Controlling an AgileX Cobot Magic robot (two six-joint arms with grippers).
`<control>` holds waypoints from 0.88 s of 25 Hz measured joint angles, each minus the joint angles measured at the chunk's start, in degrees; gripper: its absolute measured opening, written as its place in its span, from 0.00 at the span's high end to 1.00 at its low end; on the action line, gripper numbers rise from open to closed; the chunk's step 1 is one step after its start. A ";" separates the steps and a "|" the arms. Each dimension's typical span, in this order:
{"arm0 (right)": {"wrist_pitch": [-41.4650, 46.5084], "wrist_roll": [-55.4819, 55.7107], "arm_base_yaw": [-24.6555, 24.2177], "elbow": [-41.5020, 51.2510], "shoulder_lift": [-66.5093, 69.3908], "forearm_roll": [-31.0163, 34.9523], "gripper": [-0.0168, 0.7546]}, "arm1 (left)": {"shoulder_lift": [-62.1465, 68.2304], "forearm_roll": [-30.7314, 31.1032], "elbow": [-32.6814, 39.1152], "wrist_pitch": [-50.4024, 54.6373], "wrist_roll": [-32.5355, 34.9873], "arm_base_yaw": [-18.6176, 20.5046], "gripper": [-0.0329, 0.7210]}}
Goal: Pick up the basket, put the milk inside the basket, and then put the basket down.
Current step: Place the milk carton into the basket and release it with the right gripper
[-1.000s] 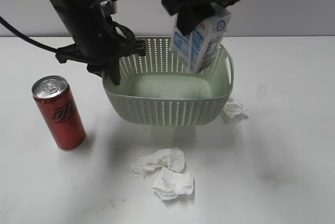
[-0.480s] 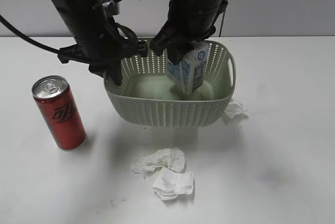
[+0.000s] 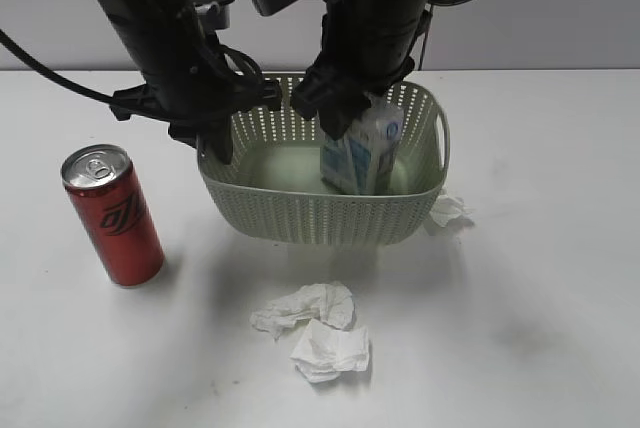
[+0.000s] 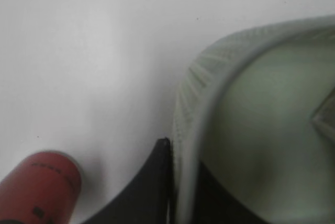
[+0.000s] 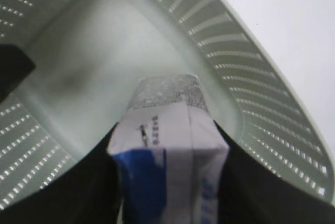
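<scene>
The sage-green basket (image 3: 330, 210) is in the middle of the exterior view, with a shadow beneath it. My left gripper (image 3: 210, 138) is shut on its left rim; in the left wrist view the dark fingers (image 4: 152, 182) pinch the basket wall (image 4: 188, 130). My right gripper (image 3: 345, 133) reaches down into the basket and is opening around the white-and-blue milk carton (image 3: 362, 153), whose bottom is at or near the basket floor. In the right wrist view the milk (image 5: 167, 150) sits between the dark jaws, over the basket floor (image 5: 89, 82).
A red soda can (image 3: 112, 215) stands left of the basket and shows in the left wrist view (image 4: 36, 187). Crumpled white tissues (image 3: 315, 328) lie in front of the basket. Another tissue (image 3: 447, 210) lies at its right corner. The white table (image 3: 540, 308) extends around.
My right gripper has lowered the milk from above the basket's rim down into the basket. The left gripper has kept hold of the rim.
</scene>
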 joint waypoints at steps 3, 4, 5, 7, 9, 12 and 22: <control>0.23 -2.11 0.00 -0.16 0.00 1.49 0.38 | 0.62 1.15 0.12 0.98 0.57 -0.05 0.94; 0.56 -2.53 0.00 -0.20 0.00 1.99 0.34 | 0.62 1.29 0.12 1.12 0.66 -0.05 0.94; 1.01 -2.91 0.00 -0.28 0.00 2.32 0.32 | 0.62 1.29 0.12 1.25 0.66 -0.05 0.94; 3.16 -3.17 0.00 -0.86 0.00 2.39 0.28 | 0.62 1.18 0.12 1.11 0.60 -0.05 0.94; 5.01 -3.21 0.00 -1.76 -0.38 2.04 0.25 | 0.62 0.89 0.12 1.11 0.60 -0.05 0.94; 5.32 -2.95 -0.78 -2.27 -2.70 2.29 0.23 | 0.62 0.43 0.12 1.30 0.60 -0.05 0.94; 7.91 -2.77 -20.23 -2.03 -13.05 8.58 0.22 | 0.62 -1.91 0.12 1.49 0.60 -0.05 0.94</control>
